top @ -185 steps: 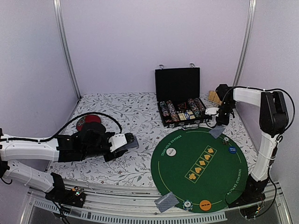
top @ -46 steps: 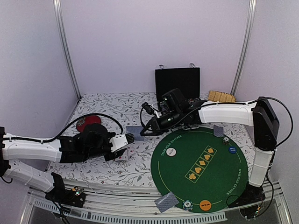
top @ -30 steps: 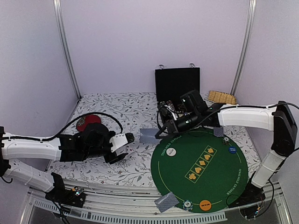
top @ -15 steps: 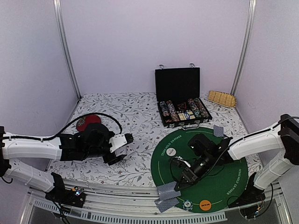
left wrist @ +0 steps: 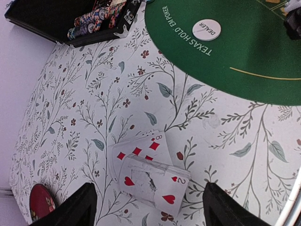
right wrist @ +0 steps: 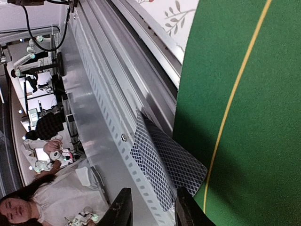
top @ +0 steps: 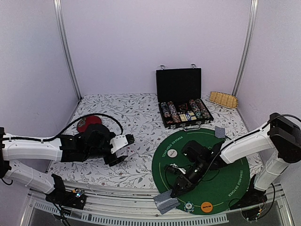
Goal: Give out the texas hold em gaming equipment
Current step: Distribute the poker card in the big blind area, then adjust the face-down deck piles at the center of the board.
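My right gripper (right wrist: 151, 202) hangs low over the near rim of the green poker mat (right wrist: 244, 117). Its fingers stand a little apart and pinch nothing. Just past the tips lie the face-down cards (right wrist: 164, 165), blue-grey backs up, one corner on the felt and the rest out over the metal table edge. I judge they sit there because this is a player's seat: from above, a striped chip (top: 189, 205) and an orange disc (top: 206, 205) rest on the felt right beside them. So much overhang worries me, since a nudge could tip them off.

My left gripper (left wrist: 149, 197) is spread wide and also empty, held above the floral cloth (left wrist: 94, 94). Between its fingers lie two face-up cards, the two of hearts (left wrist: 155, 183) overlapping the eight of diamonds (left wrist: 141, 149). They are off the mat, so I take them as not yet dealt to a seat. The wide spread suits closing on them across their width.

The white dealer disc (left wrist: 206, 29) lies on the felt's left side. A blue disc (top: 233, 151) and another face-down card (top: 219, 132) mark the far right seat. The open chip case (top: 186, 113) behind the mat holds rows of chips, so much remains to hand out.
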Controlling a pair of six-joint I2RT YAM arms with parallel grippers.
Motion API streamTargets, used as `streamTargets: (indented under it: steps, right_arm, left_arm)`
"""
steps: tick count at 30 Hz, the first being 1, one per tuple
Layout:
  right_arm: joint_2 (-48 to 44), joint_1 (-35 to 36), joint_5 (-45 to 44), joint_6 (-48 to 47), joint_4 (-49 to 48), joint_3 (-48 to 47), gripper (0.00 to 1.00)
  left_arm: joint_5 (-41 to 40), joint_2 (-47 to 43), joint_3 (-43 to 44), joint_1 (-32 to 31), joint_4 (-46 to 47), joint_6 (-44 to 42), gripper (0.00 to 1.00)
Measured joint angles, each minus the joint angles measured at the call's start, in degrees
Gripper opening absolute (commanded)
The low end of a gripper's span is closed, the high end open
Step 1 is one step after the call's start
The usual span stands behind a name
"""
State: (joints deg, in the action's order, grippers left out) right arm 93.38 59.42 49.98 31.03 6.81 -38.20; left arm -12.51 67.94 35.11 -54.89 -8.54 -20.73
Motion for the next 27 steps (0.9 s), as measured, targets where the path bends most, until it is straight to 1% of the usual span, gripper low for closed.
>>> streamTargets:
  steps: [5,7,9,10,12,14,17,20,22,24,27]
  right_arm:
    - [-0.02,0.15,-6.75,-4.37,10.23,-6.32,0.5]
    - [-0.5,0.15,-10.78,-6.08,15.3,-9.9,0.56]
    - [-1.27,0.15,-14.47,-7.06,19.41,-13.38,0.63]
    - [-1.77,0.15,-16.57,-7.8,21.35,-15.52,0.64]
    - [-2.54,0.15,-20.41,-8.96,23.15,-19.8,0.66]
    - [-2.43,0.11,-23.43,-9.92,23.12,-23.91,0.66]
    - [0.09,-0.48,-26.49,-11.06,21.77,-31.43,0.66]
    - [6.54,-1.73,-27.19,-11.58,17.35,-39.58,0.65]
    - [10.67,-2.91,-26.93,-11.32,14.21,-42.75,0.65]
    - [14.43,-4.11,-26.99,-10.88,11.98,-44.87,0.64]
    - [21.57,-5.77,-26.84,-9.57,10.75,-50.03,0.64]
  left_arm:
    - [0.02,0.24,0.02,0.0,-0.11,0.28,0.91]
    - [0.0,0.83,0.39,0.02,-0.72,1.09,0.91]
    - [-0.44,1.99,1.44,0.04,-1.88,2.62,0.89]
    - [-0.9,2.75,2.25,0.13,-2.58,3.91,0.87]
    - [-2.58,5.01,5.25,0.68,-4.7,8.85,0.83]
    - [-4.15,6.97,8.7,2.01,-6.4,16.63,0.8]
    - [-4.81,7.76,10.82,3.91,-6.93,28.61,0.8]
    - [-5.18,8.35,10.86,4.76,-8.13,39.65,0.81]
    - [-5.33,9.01,10.84,5.44,-10.08,45.46,0.81]
    - [-4.7,9.16,10.25,7.48,-11.08,50.34,0.81]
    - [-3.3,8.85,7.74,10.6,-10.75,55.25,0.81]
